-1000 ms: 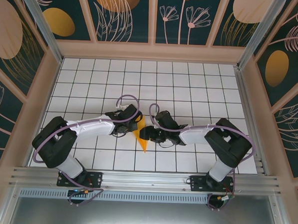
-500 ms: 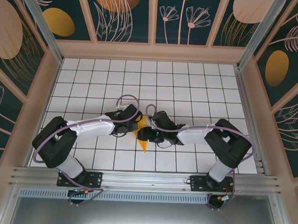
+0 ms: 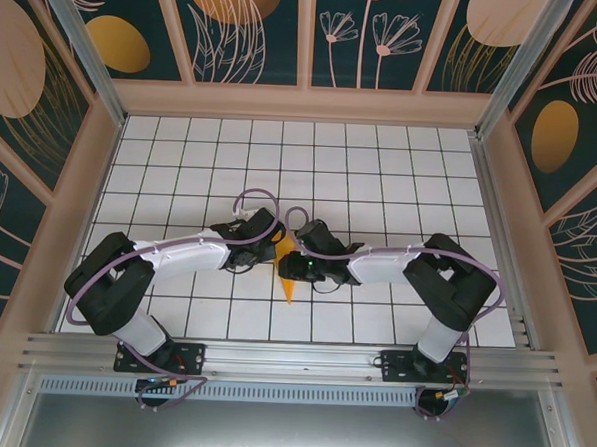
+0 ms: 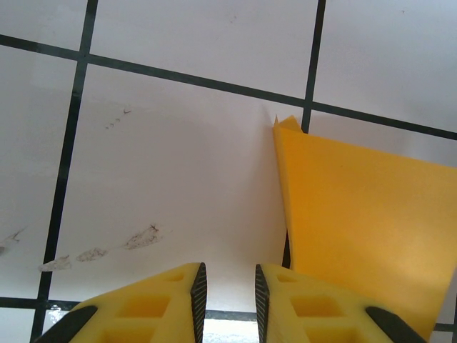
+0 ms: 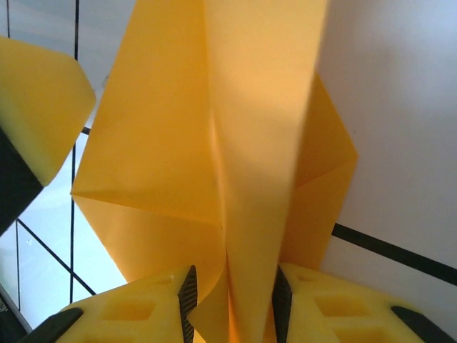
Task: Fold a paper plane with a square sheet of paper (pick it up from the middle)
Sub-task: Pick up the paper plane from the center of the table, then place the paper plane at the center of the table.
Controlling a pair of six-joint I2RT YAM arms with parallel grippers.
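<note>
The square sheet of paper (image 3: 289,286) is folded into a narrow orange-yellow wedge pointing at the near edge, lying between the two grippers mid-table. In the right wrist view its raised centre fold (image 5: 214,128) runs back between the jaws of my right gripper (image 5: 232,300), which are closing on it but not yet shut. My right gripper (image 3: 294,267) covers the paper's right side. My left gripper (image 3: 274,250) sits at its left edge. Its jaws (image 4: 228,293) stand a narrow gap apart over bare tile, with the paper (image 4: 364,214) just to their right.
A white tiled floor (image 3: 381,178) stretches behind and to both sides of the arms. Patterned walls (image 3: 308,44) enclose it. A metal rail (image 3: 291,358) runs along the near edge. One yellow finger of the left gripper (image 5: 36,107) shows at the left in the right wrist view.
My right gripper has slid left onto the paper and its jaws have narrowed around the centre fold. The left arm has not moved.
</note>
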